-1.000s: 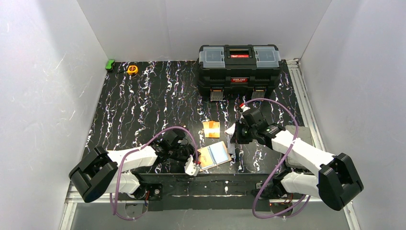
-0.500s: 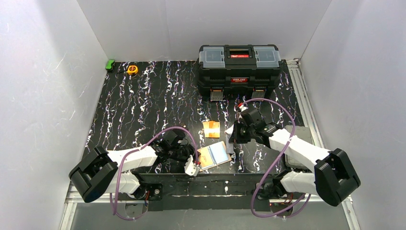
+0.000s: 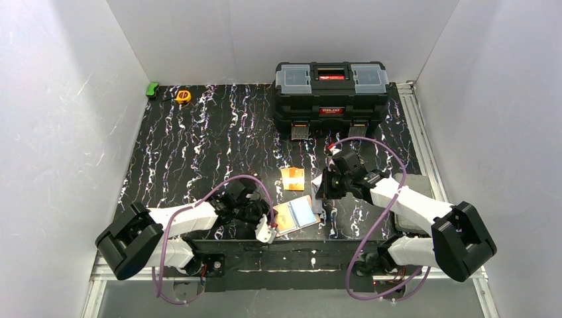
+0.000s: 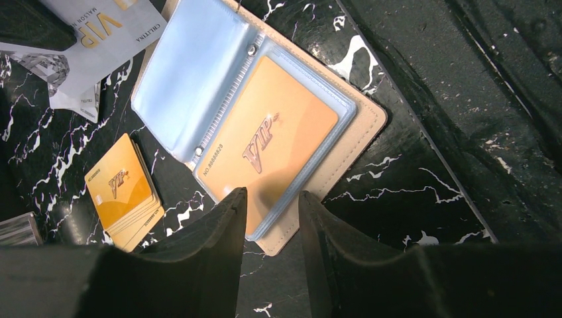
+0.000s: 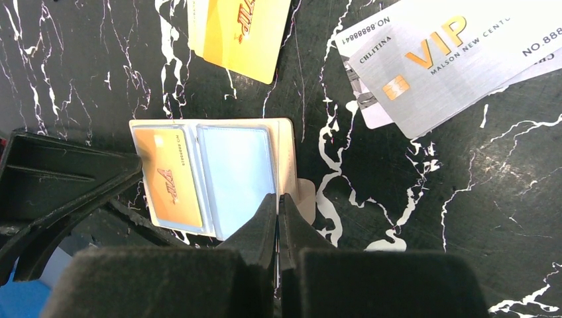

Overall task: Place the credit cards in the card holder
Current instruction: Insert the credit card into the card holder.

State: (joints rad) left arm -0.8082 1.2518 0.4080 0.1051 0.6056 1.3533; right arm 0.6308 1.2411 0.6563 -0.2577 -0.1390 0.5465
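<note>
Lying open and flat on the dark marbled surface (image 3: 199,152), the card holder (image 3: 296,215) is turned with its long axis roughly left to right. Its right end is angled slightly away from the arm bases, and the snap tab (image 5: 303,197) points off that right end. An orange card (image 4: 268,142) is sleeved in its left half, and the right half shows a pale blue sleeve (image 4: 189,69). A stack of orange cards (image 3: 292,177) is placed just behind the holder, and the black toolbox (image 3: 331,89) stands well behind it.

The left arm is stretched low, and the left end effector (image 4: 268,222) is set at the holder's left-near edge with its jaws partly apart. Contact with the holder cannot be told. The right arm is bent inward. The right end effector (image 5: 278,212) is held with its fingers pressed together, tip over the holder's tab end.

Silver cards (image 5: 444,59) just beyond the holder's right half are shown more clearly by the wrist views. From above they are only partly covered by the right arm.
</note>
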